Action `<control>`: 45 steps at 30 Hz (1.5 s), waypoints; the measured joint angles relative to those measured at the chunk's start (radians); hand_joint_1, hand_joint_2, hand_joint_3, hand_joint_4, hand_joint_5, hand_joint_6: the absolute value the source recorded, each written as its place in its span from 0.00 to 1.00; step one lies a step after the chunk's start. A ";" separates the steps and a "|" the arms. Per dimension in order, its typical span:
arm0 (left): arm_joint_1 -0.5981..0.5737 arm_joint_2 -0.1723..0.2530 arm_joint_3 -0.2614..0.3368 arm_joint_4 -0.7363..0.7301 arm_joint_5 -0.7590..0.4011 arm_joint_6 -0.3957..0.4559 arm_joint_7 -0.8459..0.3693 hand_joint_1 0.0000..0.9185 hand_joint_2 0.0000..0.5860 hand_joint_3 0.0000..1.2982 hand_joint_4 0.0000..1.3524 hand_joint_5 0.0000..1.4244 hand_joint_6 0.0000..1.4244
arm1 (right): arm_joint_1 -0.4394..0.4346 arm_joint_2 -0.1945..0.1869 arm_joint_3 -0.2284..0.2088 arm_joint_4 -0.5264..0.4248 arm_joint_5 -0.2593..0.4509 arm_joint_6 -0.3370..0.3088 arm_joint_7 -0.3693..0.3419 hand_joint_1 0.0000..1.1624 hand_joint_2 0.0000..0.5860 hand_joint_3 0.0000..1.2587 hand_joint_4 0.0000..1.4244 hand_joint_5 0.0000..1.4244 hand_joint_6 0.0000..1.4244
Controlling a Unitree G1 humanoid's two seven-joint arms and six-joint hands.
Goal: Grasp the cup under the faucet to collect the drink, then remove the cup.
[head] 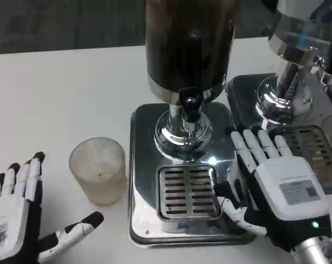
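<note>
The cup (98, 169), a ribbed translucent tumbler, is standing upright on the white tabletop (55, 93), just to the left of the dispenser's polished metal base (142, 165) and not yet over the slotted drip grate (188, 191). The left hand (14, 220) is lying low at the lower-left corner with its fingers spread wide and its thumb reaching out to the right, holding nothing; the cup is sitting up and to the right of it, near the thumb tip but apart from it, so that the open span between thumb and fingers is facing roughly toward the cup's side. The right hand (276, 181) is resting on the right edge of the metal base, fingers extended and pointing away from the robot, its thumb reaching left toward the grate, and it too is holding nothing. The black faucet (190, 104) is hanging below the dark drink cylinder (189, 38), directly above the chrome pedestal and the back of the grate. Judging from this layout, the left hand is the nearer one to the cup, with the dispenser base lying between the cup and the right hand. The cup's long axis is running vertically, so a sideways wrap around its wall looks like the fitting approach, followed by a carry to the right onto the grate beneath the faucet. A second dispenser (298, 66) is standing at the far right.
</note>
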 measured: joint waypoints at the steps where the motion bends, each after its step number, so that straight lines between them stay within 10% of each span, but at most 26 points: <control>1: 0.000 -0.003 -0.001 -0.003 0.001 0.001 0.000 0.00 0.03 0.00 0.00 0.00 0.00 | 0.000 0.000 -0.003 0.000 0.002 0.000 0.000 0.17 0.69 0.00 0.00 0.00 0.00; 26: -0.083 -0.039 0.037 0.018 -0.099 -0.003 -0.002 0.00 0.00 0.00 0.00 0.00 0.00 | -0.006 0.004 -0.011 0.001 0.011 0.011 0.000 0.15 0.68 0.00 0.00 0.00 0.00; 45: -0.341 -0.009 -0.042 0.514 -0.216 -0.424 0.011 0.00 0.00 0.00 0.00 0.00 0.00 | -0.017 0.011 -0.012 0.002 0.009 0.032 0.000 0.15 0.68 0.00 0.00 0.00 0.00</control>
